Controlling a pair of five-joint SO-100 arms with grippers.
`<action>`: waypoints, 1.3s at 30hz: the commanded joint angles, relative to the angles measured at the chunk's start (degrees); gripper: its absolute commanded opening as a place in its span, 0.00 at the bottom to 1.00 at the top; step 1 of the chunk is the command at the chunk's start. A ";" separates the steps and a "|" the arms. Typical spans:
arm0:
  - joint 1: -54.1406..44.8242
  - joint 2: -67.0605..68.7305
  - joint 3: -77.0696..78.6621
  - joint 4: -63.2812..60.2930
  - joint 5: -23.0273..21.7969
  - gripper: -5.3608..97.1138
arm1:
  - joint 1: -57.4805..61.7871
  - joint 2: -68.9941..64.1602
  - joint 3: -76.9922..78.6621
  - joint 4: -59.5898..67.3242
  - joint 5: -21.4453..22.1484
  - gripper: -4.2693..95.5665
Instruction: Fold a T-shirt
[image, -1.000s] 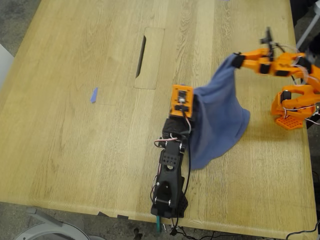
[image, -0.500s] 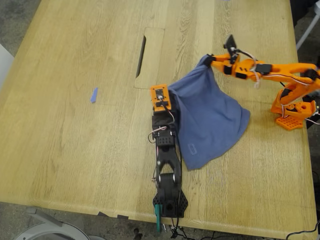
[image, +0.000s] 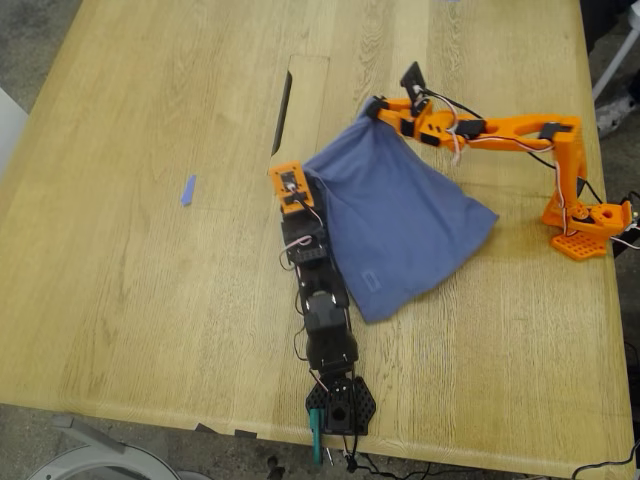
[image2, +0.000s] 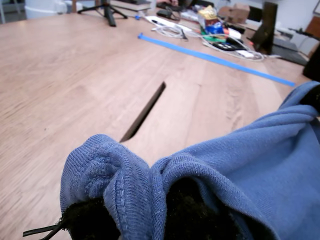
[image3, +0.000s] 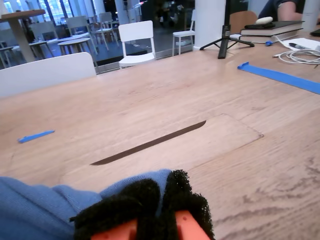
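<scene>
The slate-blue T-shirt (image: 400, 220) lies bunched on the wooden table, stretched between both grippers. Its small print shows. My first gripper (image: 300, 172), on the black arm, is shut on a gathered corner of the shirt at the cloth's left end in the exterior view. In the first wrist view the hem (image2: 120, 175) is folded over that gripper (image2: 140, 212). My second gripper (image: 372, 108), on the orange arm, is shut on the shirt's far corner. In the second wrist view its black pads (image3: 145, 200) pinch the blue cloth (image3: 35, 205).
A dark cable slot (image: 283, 100) and its inset cover plate lie just beyond both grippers. A small blue tape scrap (image: 188, 190) lies on the exterior view's left. The orange arm's base (image: 585, 225) stands at the right edge, the black arm's base (image: 340, 405) at the near edge.
Both grippers have moved toward the exterior view's left and come down, carrying the shirt. The cloth hung in a raised tent before; now it lies flatter and more spread on the table.
</scene>
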 joint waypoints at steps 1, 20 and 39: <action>-7.38 -2.72 -14.94 0.09 -0.97 0.05 | 3.96 -6.24 -17.93 4.04 -0.18 0.04; -8.53 -44.30 -86.40 40.78 -5.27 0.05 | 7.73 -47.02 -82.00 25.14 0.88 0.04; -6.77 -60.56 -125.68 74.09 -5.89 0.05 | 10.72 -33.75 -72.69 34.45 1.49 0.04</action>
